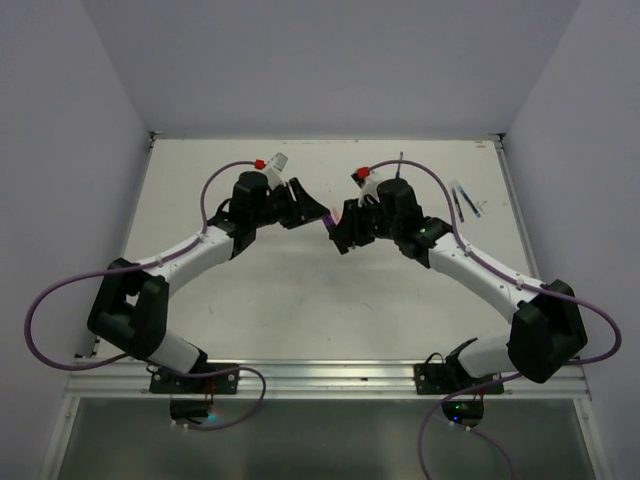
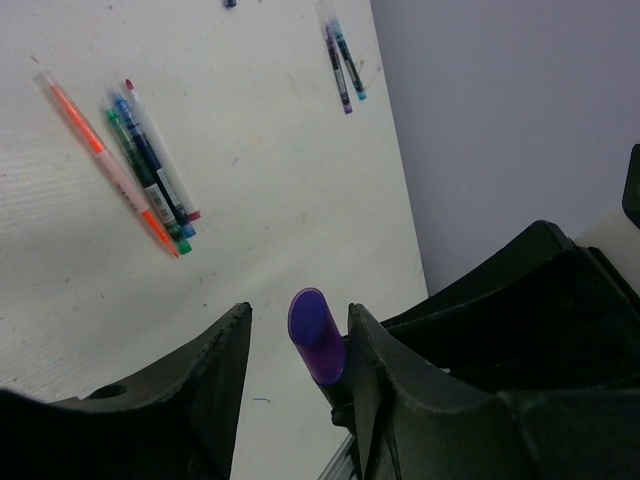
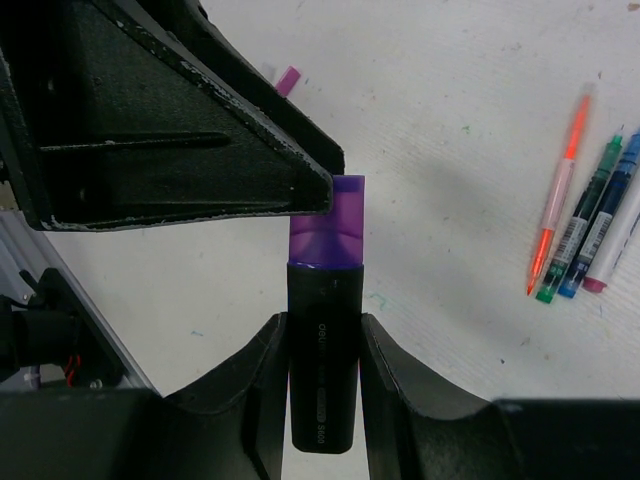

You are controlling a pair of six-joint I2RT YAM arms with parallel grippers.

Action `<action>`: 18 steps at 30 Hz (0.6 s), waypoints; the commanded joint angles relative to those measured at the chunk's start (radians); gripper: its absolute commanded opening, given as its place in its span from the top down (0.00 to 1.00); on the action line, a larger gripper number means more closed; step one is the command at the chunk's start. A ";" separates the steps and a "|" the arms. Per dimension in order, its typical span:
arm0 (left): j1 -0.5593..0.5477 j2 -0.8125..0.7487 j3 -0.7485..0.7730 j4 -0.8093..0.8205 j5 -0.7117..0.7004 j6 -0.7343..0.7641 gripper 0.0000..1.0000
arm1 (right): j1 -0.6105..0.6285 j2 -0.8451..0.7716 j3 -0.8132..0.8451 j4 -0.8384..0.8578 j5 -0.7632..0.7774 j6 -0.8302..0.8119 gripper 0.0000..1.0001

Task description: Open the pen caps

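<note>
- Our right hand [image 3: 322, 328] is clamped on the black barrel of the stubby purple marker [image 3: 322, 385].
- Its translucent purple plastic cap [image 3: 330, 232] stands between the parted jaws of our left hand [image 2: 300, 322], one touching and one apart. Uncapping is in hand; next, we judge, squeeze and pull straight.
- Only the left wrist view shows that gap. Beyond the marker, thin loose pens [image 2: 150, 170] lie on the white counter [image 2: 290, 130].

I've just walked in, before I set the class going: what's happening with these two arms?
The right gripper is clamped on the dark body of a stubby purple marker, holding it up between the arms. The left gripper straddles its purple cap, jaws open with a gap on one side. The cap is not yet off. Other pens lie on the table.
</note>
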 commanded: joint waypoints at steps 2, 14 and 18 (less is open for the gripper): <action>-0.009 0.017 -0.009 0.096 0.061 -0.046 0.55 | 0.007 -0.030 0.013 0.047 -0.028 0.013 1.00; -0.023 0.033 -0.017 0.120 0.091 -0.062 0.66 | 0.007 -0.012 0.016 0.071 -0.025 0.022 1.00; -0.022 0.037 -0.020 0.126 0.098 -0.065 0.83 | 0.009 -0.009 0.013 0.084 -0.025 0.027 1.00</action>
